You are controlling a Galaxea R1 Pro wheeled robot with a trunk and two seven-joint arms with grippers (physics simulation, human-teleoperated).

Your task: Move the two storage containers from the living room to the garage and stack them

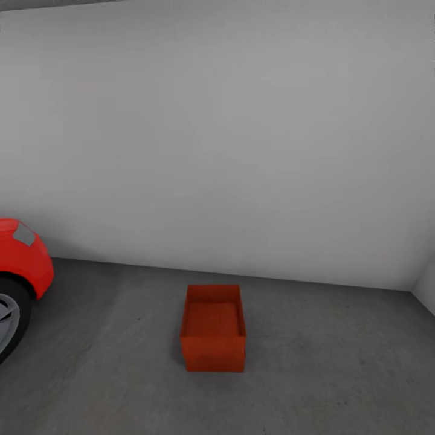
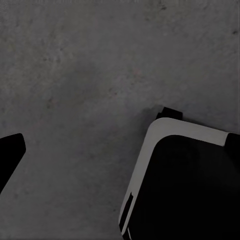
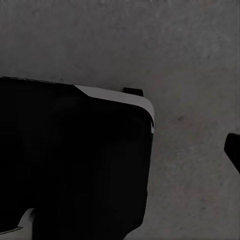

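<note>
Storage container [image 1: 213,329]: one orange-red bin is sitting upright and open-topped on the dark concrete floor [image 1: 338,374] of the garage, out in the open, short of the back wall. It looks empty, and I cannot tell whether a second bin is nested or stacked on it; it is reading as a single bin.

Left arm: the left wrist view is looking straight down at the mottled floor, with the robot's own base [image 2: 185,180] showing as a dark body with a pale edge. A dark finger tip [image 2: 11,152] is poking in at the frame edge; whether that hand is released or clenched cannot be told.

Right arm: the right wrist view is likewise pointing down past the base [image 3: 75,160] at bare concrete, with a sliver of a dark finger [image 3: 233,150] at the edge. Its grip state cannot be told either.

Risk, near: judging by the downward-hanging wrists, neither arm seems to be carrying the second bin, so the stack is probably still missing.

Risk, middle: driving closer could be nudging the bin askew.

Risk, far: the red car [image 1: 21,266] is standing off to the left, well apart from the bin; a wide turn could be clipping its bumper or wheel [image 1: 9,317].
</note>
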